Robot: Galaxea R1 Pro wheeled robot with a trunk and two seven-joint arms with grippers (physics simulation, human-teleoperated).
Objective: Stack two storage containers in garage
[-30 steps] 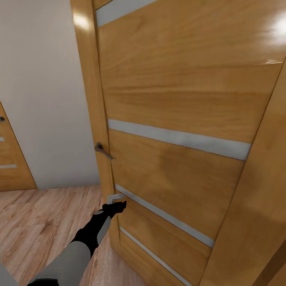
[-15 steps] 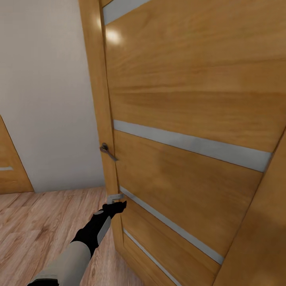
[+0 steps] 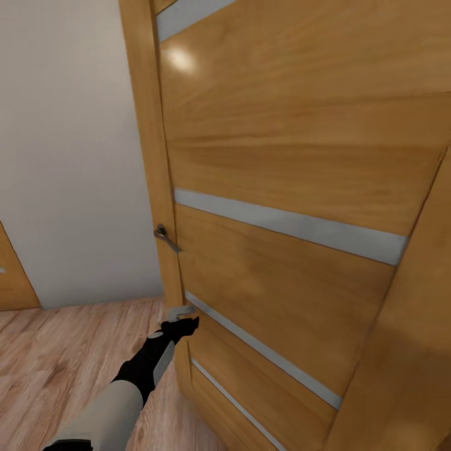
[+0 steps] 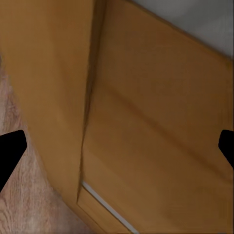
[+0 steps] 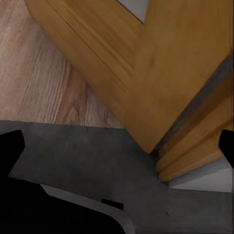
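The left claw (image 3: pixel 185 324) is reaching to the free edge of the wooden door (image 3: pixel 294 156), below the handle (image 3: pixel 165 237); its fingers (image 4: pixel 10 148) are standing wide apart, holding nothing. The right claw (image 5: pixel 117 146) is also spread open and empty, over grey concrete floor (image 5: pixel 87 156). No container is appearing. I judge the robot is passing a doorway; next, the door needs pushing wider.
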